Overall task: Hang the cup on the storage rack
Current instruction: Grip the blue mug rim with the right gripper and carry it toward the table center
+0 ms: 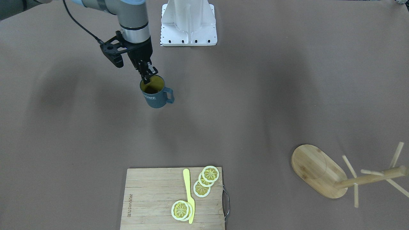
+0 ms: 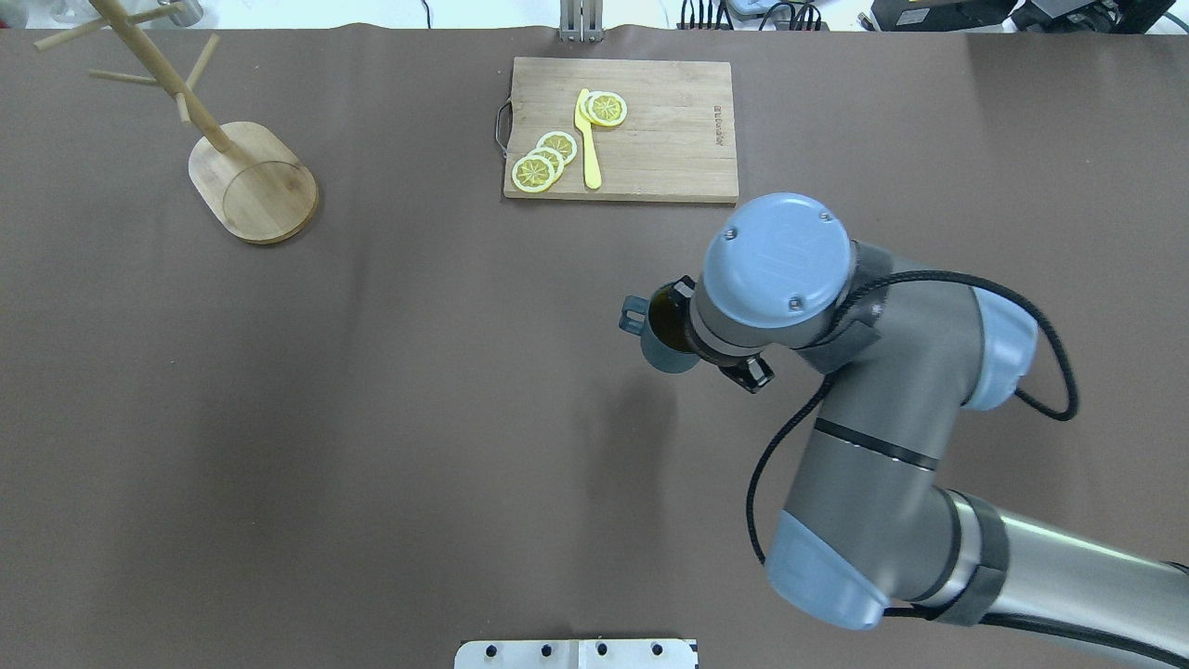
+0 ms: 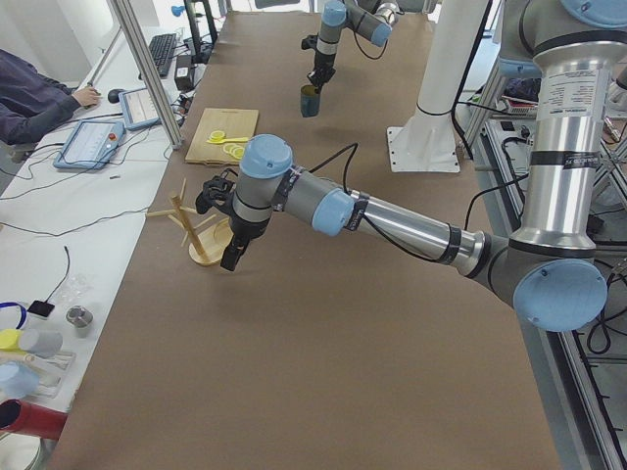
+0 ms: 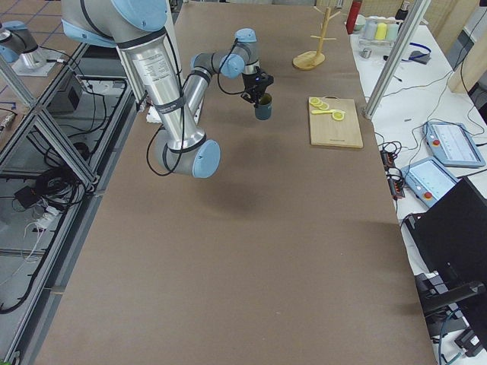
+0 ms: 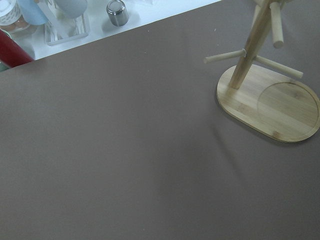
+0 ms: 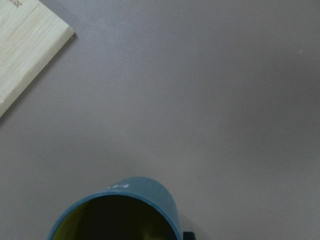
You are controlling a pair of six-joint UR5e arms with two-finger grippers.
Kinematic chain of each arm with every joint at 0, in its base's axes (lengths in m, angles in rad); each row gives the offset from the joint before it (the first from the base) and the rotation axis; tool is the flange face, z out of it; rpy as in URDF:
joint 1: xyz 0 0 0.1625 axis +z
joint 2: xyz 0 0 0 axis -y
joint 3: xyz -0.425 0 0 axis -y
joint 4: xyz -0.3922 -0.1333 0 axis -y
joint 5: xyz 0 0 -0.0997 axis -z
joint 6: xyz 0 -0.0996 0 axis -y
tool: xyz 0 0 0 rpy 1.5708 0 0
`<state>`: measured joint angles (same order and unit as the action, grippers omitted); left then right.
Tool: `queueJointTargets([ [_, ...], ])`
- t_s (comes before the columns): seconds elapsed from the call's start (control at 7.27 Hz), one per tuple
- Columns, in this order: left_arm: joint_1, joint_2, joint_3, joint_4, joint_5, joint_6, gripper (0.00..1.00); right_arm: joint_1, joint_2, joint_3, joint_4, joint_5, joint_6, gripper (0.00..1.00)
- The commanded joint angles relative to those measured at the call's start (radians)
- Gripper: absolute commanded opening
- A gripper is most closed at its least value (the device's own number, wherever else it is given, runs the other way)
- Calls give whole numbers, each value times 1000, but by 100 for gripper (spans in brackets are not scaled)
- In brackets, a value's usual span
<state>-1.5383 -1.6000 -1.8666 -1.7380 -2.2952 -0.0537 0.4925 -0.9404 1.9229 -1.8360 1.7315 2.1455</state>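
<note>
The slate-blue cup (image 1: 156,95) with "HOME" lettering stands upright, handle to the left in the overhead view; I cannot tell whether it rests on the table or hangs just above it. My right gripper (image 1: 148,75) is shut on its rim from above, one finger inside. The cup also shows in the overhead view (image 2: 650,346) and the right wrist view (image 6: 125,210). The bamboo storage rack (image 1: 314,167) stands far off, at the table's far left in the overhead view (image 2: 251,181). My left gripper (image 3: 233,257) hovers beside the rack (image 5: 270,100); I cannot tell if it is open or shut.
A wooden cutting board (image 1: 150,198) at the operators' edge carries lemon slices (image 1: 209,174) and a yellow knife (image 1: 189,195). The white arm mount (image 1: 188,28) stands at the robot's edge. Bottles and a can (image 5: 117,11) stand beyond the table's end near the rack.
</note>
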Motion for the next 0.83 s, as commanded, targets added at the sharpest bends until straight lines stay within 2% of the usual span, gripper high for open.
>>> queueJointTargets([
  [0.0,0,0,0,0,0,-12,100,-28,186,-227,-2,-3,172,0],
  [0.14,1,0,1,0,-1,-20,100,-29,222,-280,0,-3,201,0],
  [0.41,1,0,1,0,-1,-18,100,-49,227,-289,8,-4,228,0],
  [0.55,1,0,3,0,-1,-20,100,-58,227,-289,8,-6,232,5],
  [0.69,1,0,4,0,-1,-18,100,-63,226,-291,8,-27,229,28],
])
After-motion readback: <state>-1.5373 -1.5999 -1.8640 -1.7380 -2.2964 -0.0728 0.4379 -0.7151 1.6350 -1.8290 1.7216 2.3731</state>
